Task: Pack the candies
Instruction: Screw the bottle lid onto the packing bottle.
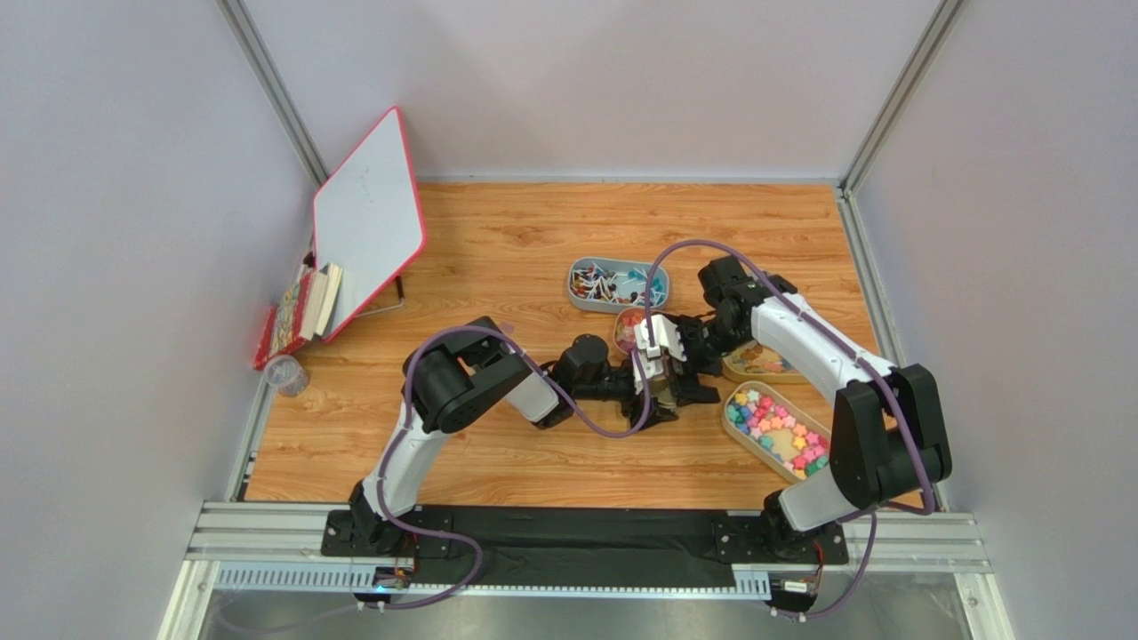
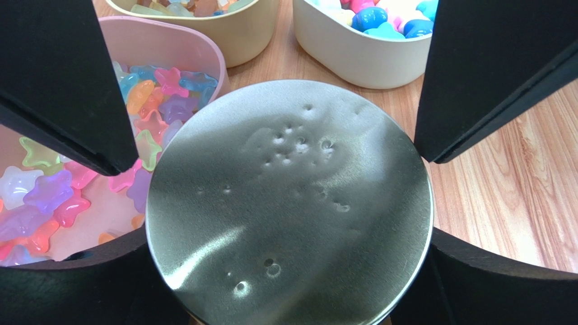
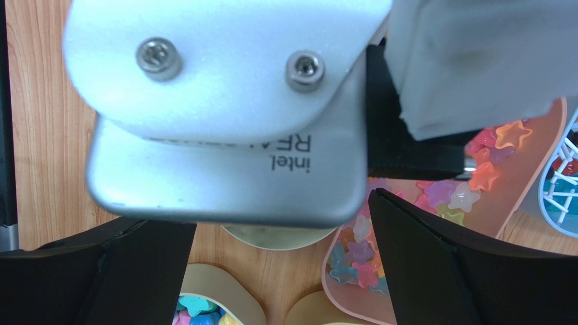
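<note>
Along the near rail (image 1: 588, 531), we see both arms reaching inward over the wooden counter (image 1: 508, 254). Our left hand (image 2: 288, 162) grasps a jar below its round metal lid (image 2: 292, 217). Our right hand (image 3: 281, 267) hangs released, spread wide over the left wrist. The candies (image 1: 780, 427) fill oval trays (image 1: 732, 407) crowded round both hands, right of centre. Farther left, bare wood runs to a tilted whiteboard (image 1: 367, 220) and the grey walls (image 1: 601, 80).

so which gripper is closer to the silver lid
Right gripper: open jaws either side of the silver lid. Left gripper holds the jar, below the lid.
</note>
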`<state>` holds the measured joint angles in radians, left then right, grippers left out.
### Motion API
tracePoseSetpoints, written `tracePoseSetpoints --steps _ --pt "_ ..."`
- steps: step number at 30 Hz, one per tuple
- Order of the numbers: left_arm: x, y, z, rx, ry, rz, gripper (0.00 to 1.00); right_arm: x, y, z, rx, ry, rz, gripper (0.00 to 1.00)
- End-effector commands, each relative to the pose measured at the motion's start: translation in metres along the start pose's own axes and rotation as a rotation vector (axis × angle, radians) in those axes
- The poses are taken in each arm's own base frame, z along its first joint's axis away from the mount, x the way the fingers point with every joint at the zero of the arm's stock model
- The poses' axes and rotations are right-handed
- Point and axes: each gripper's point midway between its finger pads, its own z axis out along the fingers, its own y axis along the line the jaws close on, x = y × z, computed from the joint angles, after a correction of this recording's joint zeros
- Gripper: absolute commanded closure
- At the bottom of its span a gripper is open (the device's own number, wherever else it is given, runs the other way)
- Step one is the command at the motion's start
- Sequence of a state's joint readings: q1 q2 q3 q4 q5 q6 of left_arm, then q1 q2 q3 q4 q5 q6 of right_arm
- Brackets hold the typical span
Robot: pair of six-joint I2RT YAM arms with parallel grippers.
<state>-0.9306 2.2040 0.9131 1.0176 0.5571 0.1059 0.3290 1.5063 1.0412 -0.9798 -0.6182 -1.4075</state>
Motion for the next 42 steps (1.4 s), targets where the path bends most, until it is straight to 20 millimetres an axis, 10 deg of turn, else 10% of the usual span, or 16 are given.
tracePoseSetpoints --steps 1,27,42 --pt "0.180 -0.066 -0.077 0.042 0.611 -0.339 1.00 0.004 0.005 0.005 -0.011 0.023 -0.001 0.00" --pt "0.182 -0.066 -0.075 0.046 0.618 -0.344 1.00 0.028 0.130 -0.016 -0.080 0.116 0.250 0.04" --pt "0.183 -0.069 -0.077 0.073 0.627 -0.331 1.00 0.000 0.023 -0.028 0.198 -0.011 0.124 0.01"
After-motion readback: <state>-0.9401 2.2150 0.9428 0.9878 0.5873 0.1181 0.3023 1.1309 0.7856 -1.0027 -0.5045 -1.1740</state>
